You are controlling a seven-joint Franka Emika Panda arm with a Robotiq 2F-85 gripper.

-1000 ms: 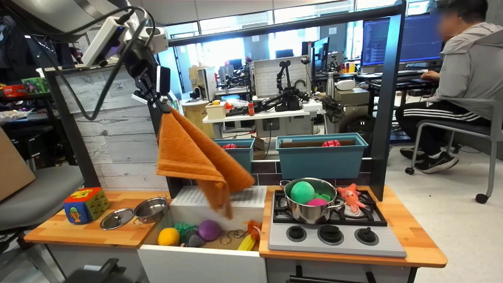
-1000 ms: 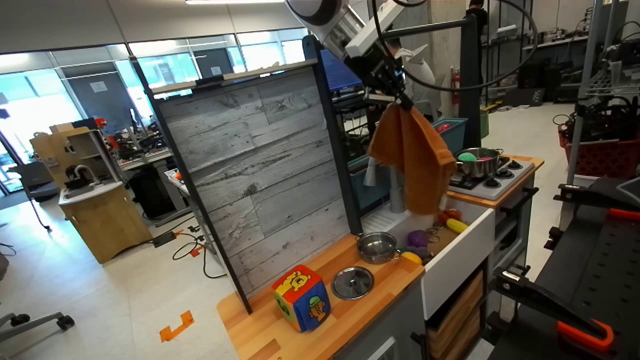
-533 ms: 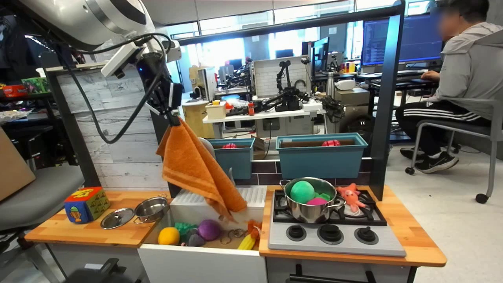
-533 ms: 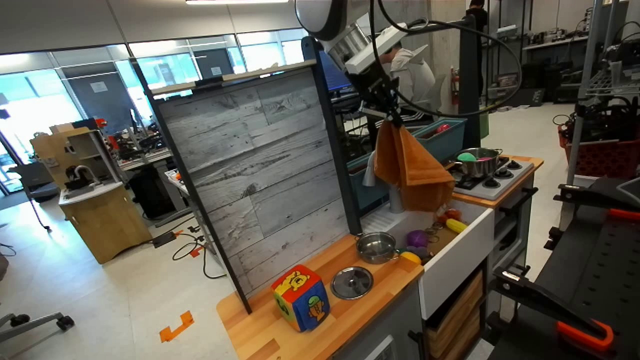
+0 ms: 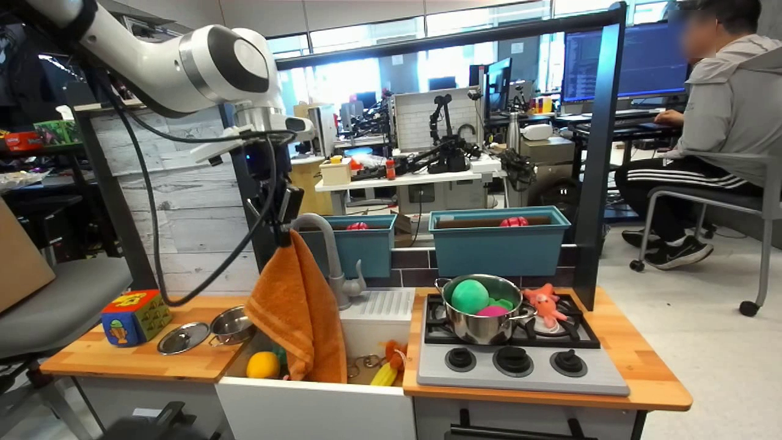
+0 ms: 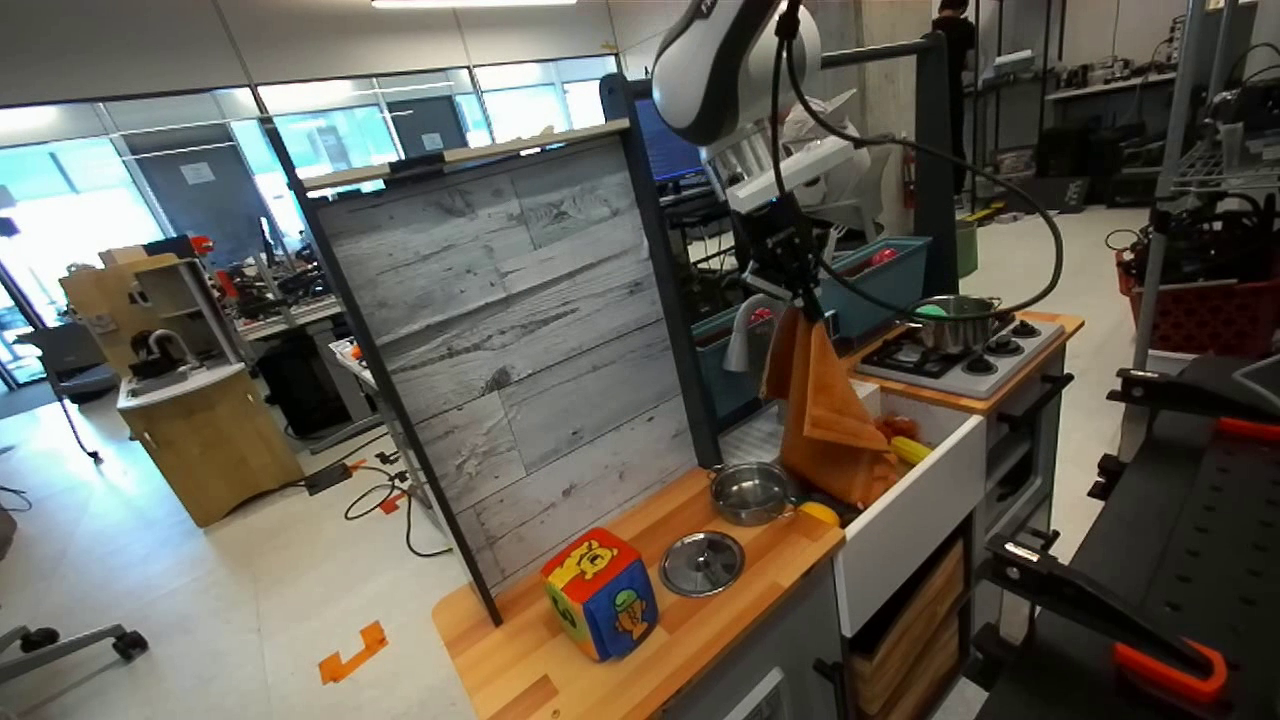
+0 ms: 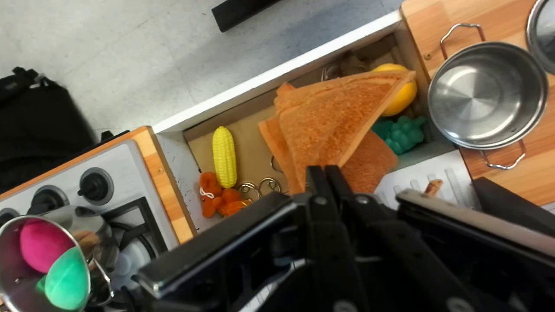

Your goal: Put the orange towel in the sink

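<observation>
The orange towel [image 5: 299,311] hangs from my gripper [image 5: 283,237] in both exterior views, its top corner pinched between the fingertips. My gripper [image 6: 808,303] points down above the white sink [image 6: 915,530], left of the faucet in an exterior view. The towel's [image 6: 825,415] lower part hangs down inside the sink walls. Whether it touches the sink floor I cannot tell. In the wrist view the fingers of my gripper [image 7: 324,168] are nearly together, and the towel [image 7: 334,117] spreads below them over the middle of the sink [image 7: 277,74].
The grey faucet [image 5: 330,253] stands close behind the towel. The sink holds a yellow lemon [image 5: 263,365], a corn cob [image 7: 224,157], green grapes [image 7: 403,134] and metal rings. A small pot [image 7: 481,95] stands beside the sink; a filled pot [image 5: 479,327] stands on the stove.
My gripper has come down and a little toward the faucet with the towel. The towel's lower end has gone from above the sink to inside it, covering the purple ball.
</observation>
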